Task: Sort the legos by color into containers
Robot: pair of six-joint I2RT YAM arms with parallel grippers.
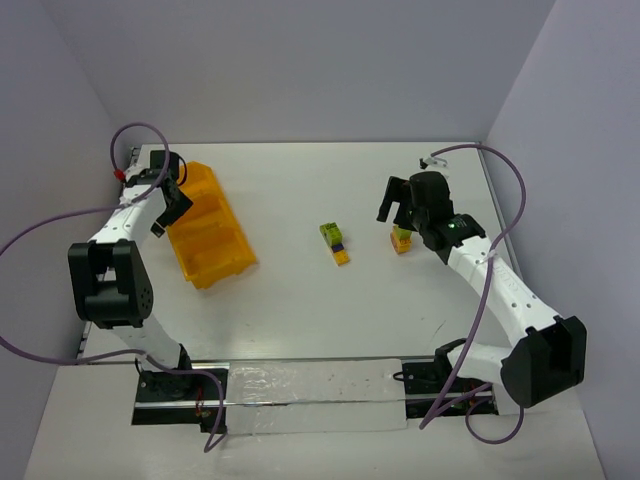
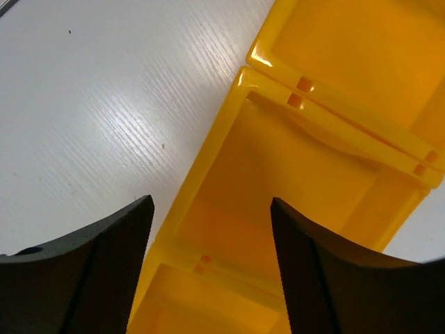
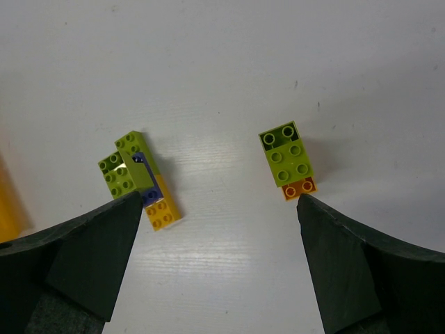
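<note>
Legos in two clumps on the bench, both well apart from the tray. Centre clump lying flat: lime green at the far end, dark purple in the middle, yellow at the near end. Right clump to its right: green bricks with an orange one at the near end. None in any compartment.

Tray at the far left, set askew, split by dividers into three compartments. Only bare yellow floor showing in the parts seen from the left wrist.

Left hand over the tray's left wall, fingers spread, grasping nothing. Touching the wall or not: cannot tell.

Right hand hanging just beyond the right clump, released and holding nothing. Fingers wide, both clumps lying ahead of them in the right wrist view.
</note>
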